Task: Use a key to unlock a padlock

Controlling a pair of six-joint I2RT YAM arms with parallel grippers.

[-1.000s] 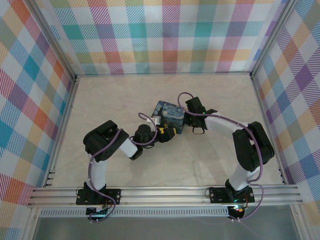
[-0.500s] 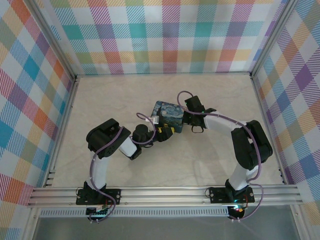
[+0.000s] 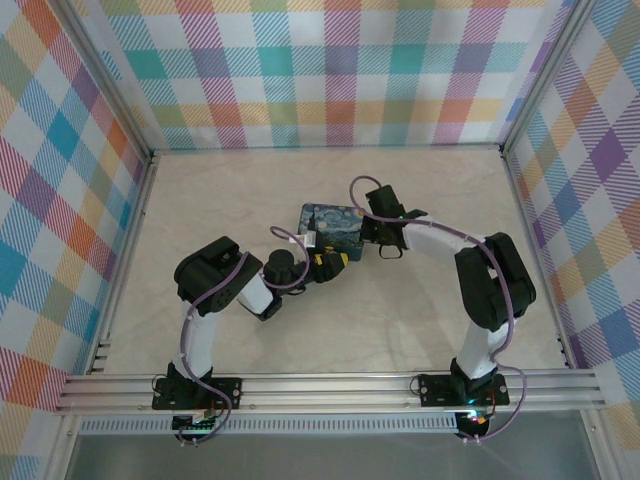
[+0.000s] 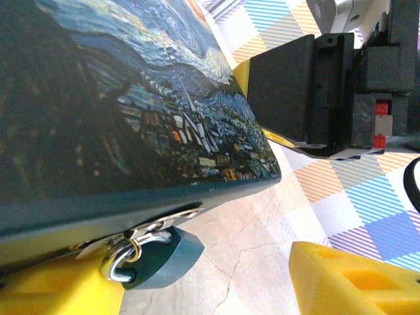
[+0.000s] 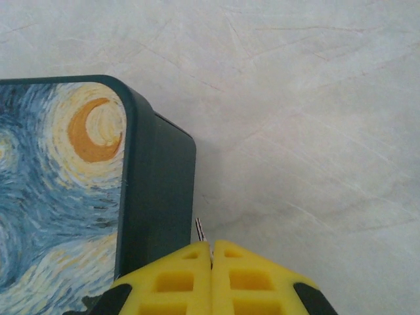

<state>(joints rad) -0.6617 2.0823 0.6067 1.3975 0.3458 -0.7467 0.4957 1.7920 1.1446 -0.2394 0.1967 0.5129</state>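
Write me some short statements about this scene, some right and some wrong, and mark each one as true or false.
1. The padlock hangs at the edge of the painted box. True.
2. The right gripper is open and empty. False: it is shut on a thin metal key.
3. The left gripper has its fingers apart. True.
4. The box is plain red. False: it bears a blue night-sky painting.

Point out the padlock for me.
In the left wrist view, the dark teal padlock sits at the lower left, hanging by its silver shackle from the latch under the edge of the Starry Night printed box.
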